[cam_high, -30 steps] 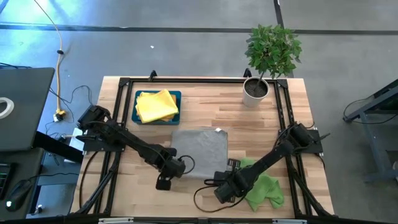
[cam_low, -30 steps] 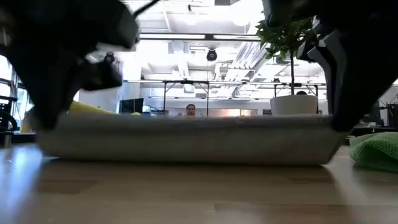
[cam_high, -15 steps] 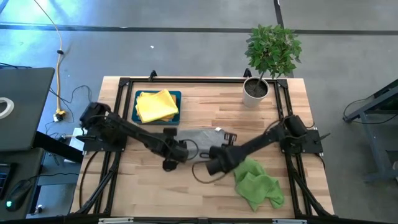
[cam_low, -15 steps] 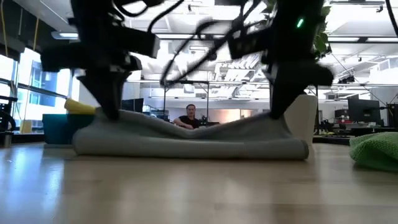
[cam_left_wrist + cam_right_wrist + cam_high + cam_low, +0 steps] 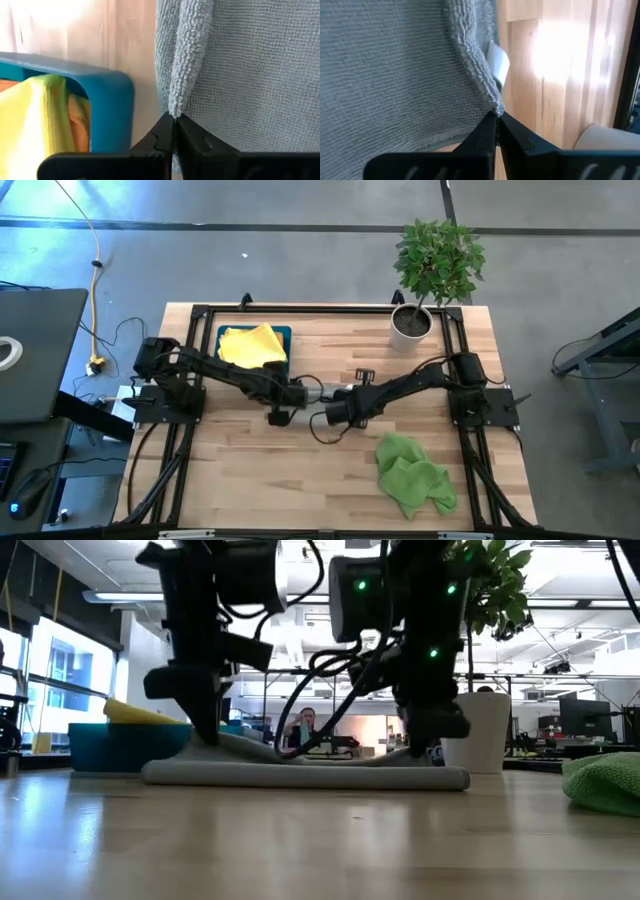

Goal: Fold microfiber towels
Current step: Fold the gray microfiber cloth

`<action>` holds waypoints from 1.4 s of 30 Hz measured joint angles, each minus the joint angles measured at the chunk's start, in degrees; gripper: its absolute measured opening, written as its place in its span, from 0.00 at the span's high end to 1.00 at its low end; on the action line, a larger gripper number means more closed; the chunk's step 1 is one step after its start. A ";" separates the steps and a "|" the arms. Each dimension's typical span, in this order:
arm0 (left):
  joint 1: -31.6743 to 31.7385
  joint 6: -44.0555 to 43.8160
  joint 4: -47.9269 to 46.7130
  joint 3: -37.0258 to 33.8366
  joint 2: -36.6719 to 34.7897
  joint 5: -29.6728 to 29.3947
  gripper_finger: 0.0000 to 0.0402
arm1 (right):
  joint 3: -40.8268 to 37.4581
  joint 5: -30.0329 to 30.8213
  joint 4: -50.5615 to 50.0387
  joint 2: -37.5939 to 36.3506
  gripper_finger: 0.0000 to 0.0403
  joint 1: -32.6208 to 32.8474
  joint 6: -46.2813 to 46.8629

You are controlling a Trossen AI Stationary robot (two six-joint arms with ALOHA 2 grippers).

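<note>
You have both grippers low over the grey towel [image 5: 318, 391], which lies folded just beside the teal tray [image 5: 286, 333]. Your left gripper [image 5: 174, 116] is clamped on the corner nearest the tray; your right gripper [image 5: 496, 114] is clamped on the far corner. The green towel [image 5: 415, 483] sits well apart from the tray.
</note>
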 joint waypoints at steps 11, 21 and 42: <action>3.69 2.55 6.12 -2.10 -0.02 -2.90 0.89 | -1.20 2.55 1.92 -0.02 0.77 -3.19 -2.59; 4.22 2.13 4.00 -2.10 -0.02 -10.64 0.69 | -1.20 5.54 -2.61 -3.31 0.68 -3.03 1.33; -3.79 7.20 4.76 -2.31 -0.11 8.65 0.70 | -12.56 -4.03 17.34 -8.41 0.75 6.61 17.37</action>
